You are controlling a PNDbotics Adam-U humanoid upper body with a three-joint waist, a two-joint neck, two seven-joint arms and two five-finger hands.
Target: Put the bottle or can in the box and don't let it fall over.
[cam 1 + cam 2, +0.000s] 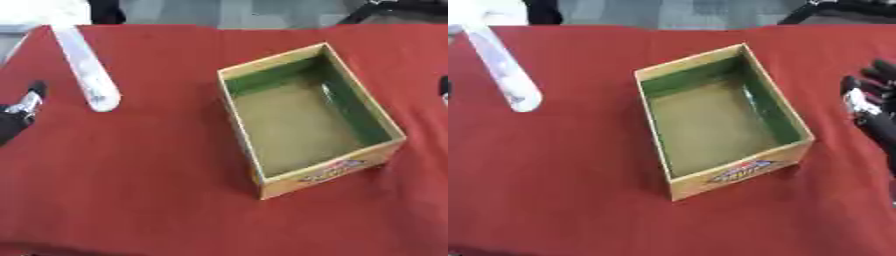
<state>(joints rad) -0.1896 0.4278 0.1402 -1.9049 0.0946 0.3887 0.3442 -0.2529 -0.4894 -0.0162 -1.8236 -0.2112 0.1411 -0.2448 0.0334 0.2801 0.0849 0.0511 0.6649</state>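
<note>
The table (pixel 131 190), under its red cloth, carries an open box (pixel 306 117) near the middle, empty, green inside, its printed end toward the robot. To the far left a pale, long bottle (pixel 87 70) slants down from the upper left corner; whether it lies flat on the cloth or is being held out at its top end by someone is hard to tell, since that end runs into a white shape at the edge.

The step in hand looks like the reach for the bottle, nothing yet grasped. To do it well, the nearer left hand should take the bottle round its middle, bring it upright before it travels, lower it straight down inside the box walls and let the base settle flat on the floor before letting go.

The right hand (pixel 872 102) stands at the right edge, well apart from the box, fingers up and relaxed, holding nothing. The left hand (pixel 19 112) shows only as a dark and silver part at the left edge, near the bottle's lower end; its fingers I cannot tell.
</note>
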